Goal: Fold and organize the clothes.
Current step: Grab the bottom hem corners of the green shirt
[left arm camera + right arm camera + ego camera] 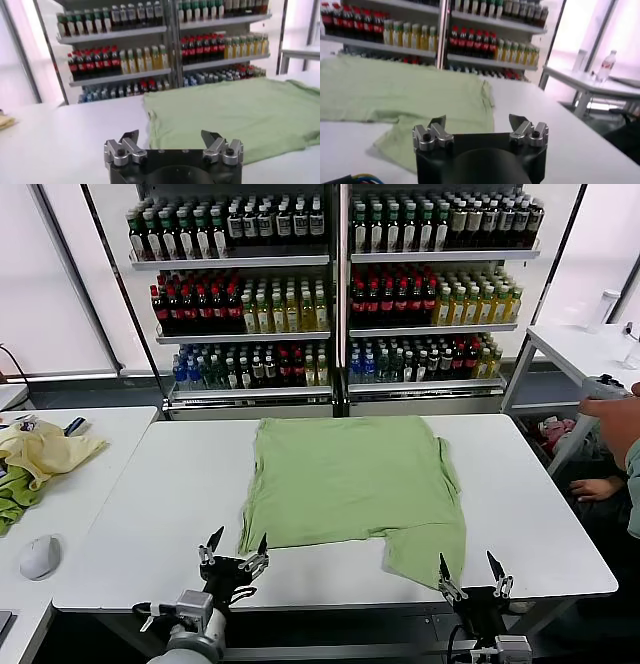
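The light green shirt (pixel 350 484) lies flat on the white table (pixel 140 514), plain side up; no collar or print shows. One part hangs lower toward the front right corner (pixel 430 549). My left gripper (pixel 233 549) is open and empty at the table's front edge, just left of the shirt's near hem. My right gripper (pixel 470 569) is open and empty at the front edge, right beside the shirt's lower right part. The shirt also shows in the left wrist view (pixel 235 115) and in the right wrist view (pixel 405 95), beyond each open gripper (pixel 171 137) (pixel 476 122).
A side table at the left holds a pale yellow garment (pixel 40 449), a darker green cloth (pixel 15 494) and a white mouse (pixel 40 556). Shelves of bottles (pixel 330 284) stand behind. A person's arm (pixel 610 424) is at the right edge.
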Controlling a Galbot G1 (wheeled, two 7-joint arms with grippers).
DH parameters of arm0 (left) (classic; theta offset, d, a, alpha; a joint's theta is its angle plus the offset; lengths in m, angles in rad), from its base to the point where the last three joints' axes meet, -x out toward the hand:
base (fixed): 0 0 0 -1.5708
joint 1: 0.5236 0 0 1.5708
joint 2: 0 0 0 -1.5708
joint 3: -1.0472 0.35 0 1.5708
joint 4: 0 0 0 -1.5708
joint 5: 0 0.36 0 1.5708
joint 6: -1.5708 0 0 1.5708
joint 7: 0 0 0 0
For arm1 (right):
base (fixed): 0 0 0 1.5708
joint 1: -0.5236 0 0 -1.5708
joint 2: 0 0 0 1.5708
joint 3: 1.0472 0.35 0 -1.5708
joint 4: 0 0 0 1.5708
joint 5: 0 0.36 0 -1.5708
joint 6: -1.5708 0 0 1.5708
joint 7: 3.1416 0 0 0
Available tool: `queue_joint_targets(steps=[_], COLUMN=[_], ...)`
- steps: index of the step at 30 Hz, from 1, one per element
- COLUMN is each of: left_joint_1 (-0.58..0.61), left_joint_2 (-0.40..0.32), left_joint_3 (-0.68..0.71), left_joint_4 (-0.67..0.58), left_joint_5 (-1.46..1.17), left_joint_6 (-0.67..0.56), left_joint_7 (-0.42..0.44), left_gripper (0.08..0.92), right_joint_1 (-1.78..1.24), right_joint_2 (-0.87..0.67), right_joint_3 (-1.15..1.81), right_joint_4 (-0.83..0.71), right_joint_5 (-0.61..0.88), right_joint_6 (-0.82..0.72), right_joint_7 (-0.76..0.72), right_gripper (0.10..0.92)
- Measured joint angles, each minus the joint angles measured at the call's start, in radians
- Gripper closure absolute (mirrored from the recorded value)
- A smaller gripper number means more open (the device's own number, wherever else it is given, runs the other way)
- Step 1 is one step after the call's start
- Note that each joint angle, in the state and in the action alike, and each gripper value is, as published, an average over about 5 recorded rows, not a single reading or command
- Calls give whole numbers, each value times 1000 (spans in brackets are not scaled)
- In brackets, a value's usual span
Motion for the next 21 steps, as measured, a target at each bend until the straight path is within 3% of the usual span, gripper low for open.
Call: queue_joint_targets(steps=[15, 21], left_joint_1=[-132, -155], left_joint_2=[-17, -13], left_joint_3=[61, 74], left_joint_4=[157, 189], left_joint_5=[-59, -87], left_joint_6=[58, 68], left_joint_7=[-98, -117], left_gripper=[177, 214], right_joint_1=[42, 57], right_joint_2=[9, 10], right_joint_3=[-14, -20], right_joint_4=[-79, -109], right_joint_5=[39, 78], right_joint_6=[-39, -49], right_joint_7=[-17, -16], right_gripper=[203, 326])
